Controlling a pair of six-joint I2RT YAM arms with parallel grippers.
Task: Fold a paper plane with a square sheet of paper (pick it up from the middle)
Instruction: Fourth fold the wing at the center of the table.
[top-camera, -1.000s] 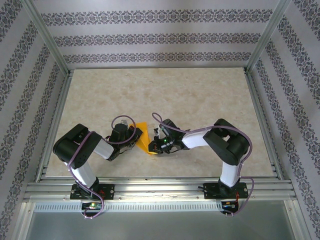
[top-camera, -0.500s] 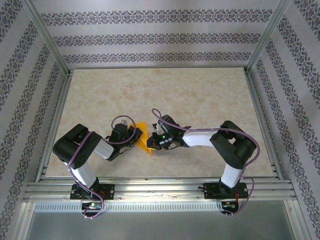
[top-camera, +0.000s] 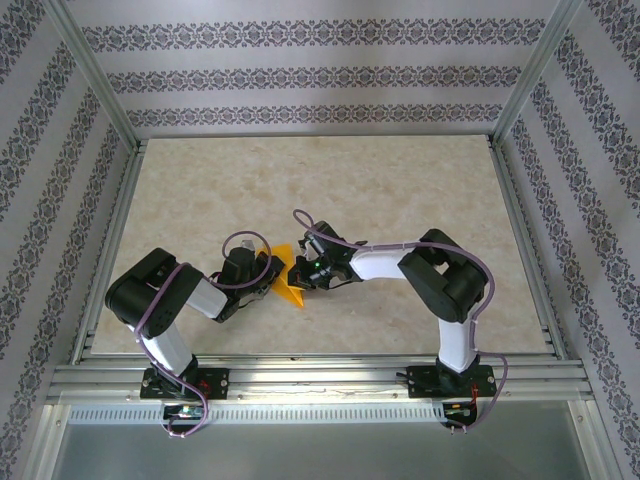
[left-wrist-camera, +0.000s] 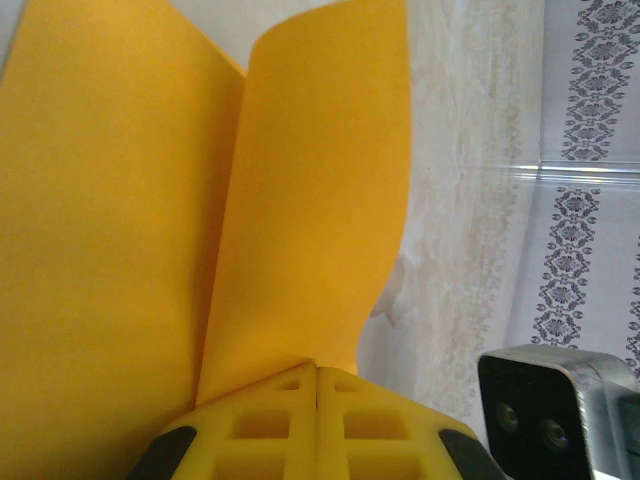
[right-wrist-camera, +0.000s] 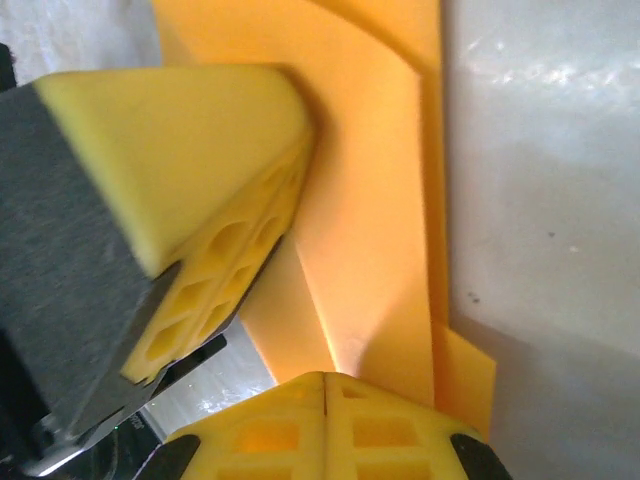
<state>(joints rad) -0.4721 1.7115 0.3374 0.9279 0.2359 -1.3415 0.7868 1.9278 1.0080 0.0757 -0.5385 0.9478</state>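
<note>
Both the left gripper (top-camera: 274, 266) and right gripper (top-camera: 296, 272) are pinching the orange sheet of paper (top-camera: 289, 294) front-centre on the tabletop (top-camera: 350, 190); wrist views are revealing raised flaps, indistinct from above.

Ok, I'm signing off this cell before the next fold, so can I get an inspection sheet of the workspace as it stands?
Surface: beige marbled table, no damage seen.
Job's things: orange paper, partly folded, its flaps curling up between the two grippers.
Clutter: nothing seen.
Grippers: left gripper shut on the paper's edge; right gripper shut, tips at the paper's fold, whether it pinches the paper is unclear.
Cables: purple cables looped above both wrists and running along the arms.
Surroundings: patterned walls on three sides, metal frame along the near edge.
</note>
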